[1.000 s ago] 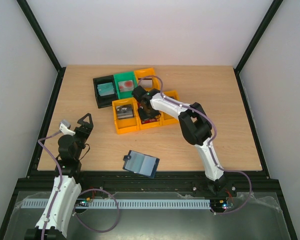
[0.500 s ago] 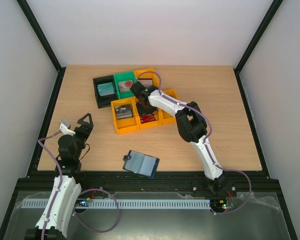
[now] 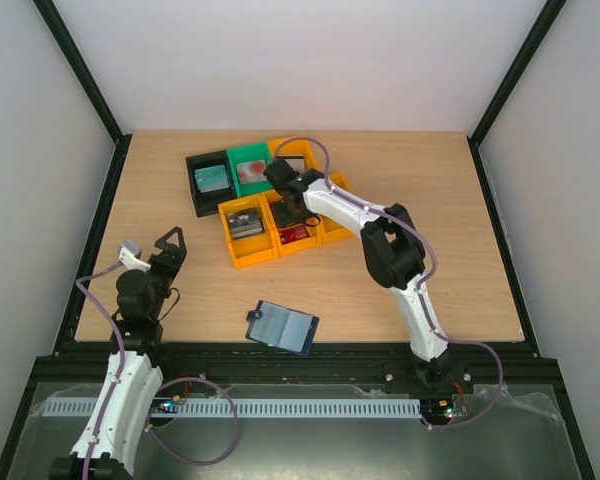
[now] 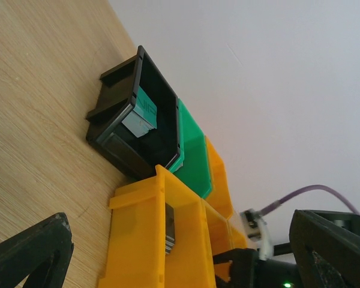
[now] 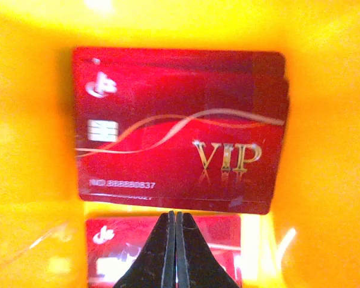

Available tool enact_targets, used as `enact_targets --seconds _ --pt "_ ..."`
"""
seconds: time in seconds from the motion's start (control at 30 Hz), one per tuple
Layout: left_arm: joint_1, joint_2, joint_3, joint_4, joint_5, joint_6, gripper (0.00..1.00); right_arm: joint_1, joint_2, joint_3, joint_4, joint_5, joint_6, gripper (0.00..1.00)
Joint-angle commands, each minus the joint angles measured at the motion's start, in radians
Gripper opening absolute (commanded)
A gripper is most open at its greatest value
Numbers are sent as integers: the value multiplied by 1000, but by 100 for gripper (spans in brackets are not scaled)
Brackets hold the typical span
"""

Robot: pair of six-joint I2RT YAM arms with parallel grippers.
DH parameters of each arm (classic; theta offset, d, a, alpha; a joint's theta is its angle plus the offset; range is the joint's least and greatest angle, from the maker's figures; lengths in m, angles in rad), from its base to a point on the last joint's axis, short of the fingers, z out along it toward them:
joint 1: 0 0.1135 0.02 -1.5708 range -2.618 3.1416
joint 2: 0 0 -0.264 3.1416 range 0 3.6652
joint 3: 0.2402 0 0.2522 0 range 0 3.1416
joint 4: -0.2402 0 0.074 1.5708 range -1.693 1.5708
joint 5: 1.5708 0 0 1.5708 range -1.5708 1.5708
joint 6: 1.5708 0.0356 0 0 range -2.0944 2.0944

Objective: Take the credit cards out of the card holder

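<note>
on the wooden surface (image 4: 42, 90) a black bin (image 4: 117, 141) holds a teal card (image 4: 141, 114). a green bin (image 4: 192, 144) sits just behind it, then yellow bins (image 4: 138, 240), the nearest holding a grey card (image 4: 169, 229). the left claw (image 4: 179, 252) gapes wide.

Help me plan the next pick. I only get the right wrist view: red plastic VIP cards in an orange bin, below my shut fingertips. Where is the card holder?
Observer: The dark navy folding card holder lies open on the wooden table, near the front edge between the two arm bases.
Operator: Any cards left in it?
Observer: Its grey-blue inside faces up. Whether the slots hold cards is too small to tell.
Operator: And the other arm?
Observer: The left gripper stands open over the table's left side, with nothing between its jaws.
</note>
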Motion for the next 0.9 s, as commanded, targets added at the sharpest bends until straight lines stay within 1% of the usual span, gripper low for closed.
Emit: enact_targets --seconds 0.0,0.17,0.27,0.4,0.5,0.57,0.67,0.73,0.8,0.87 --pt "6 -5 -11 26 -10 6 100 7 -122 -23 9 -19 -16 2" --pt "5 -6 -10 25 -7 10 99 14 -209 -49 -19 -25 -43 5" --pt "6 -3 -9 27 8 8 99 22 -292 -135 -9 -65 -36 11" --pt "-4 11 -7 31 38 9 99 54 -434 -352 27 -161 -9 21" --pt "-16 15 -4 27 51 10 100 78 -530 -512 54 -180 44 24" --pt "-27 14 -1 20 66 9 99 88 -595 -619 90 -214 112 29" --pt "-51 13 5 0 98 5 100 106 -691 -777 168 -308 211 38" --pt "-74 7 9 -24 119 -1 100 129 -745 -863 193 -323 268 42" --pt "-107 0 8 -53 140 -6 100 159 -789 -938 217 -342 308 47" --pt "-151 -8 5 -85 143 -11 100 184 -832 -1025 260 -384 382 52"
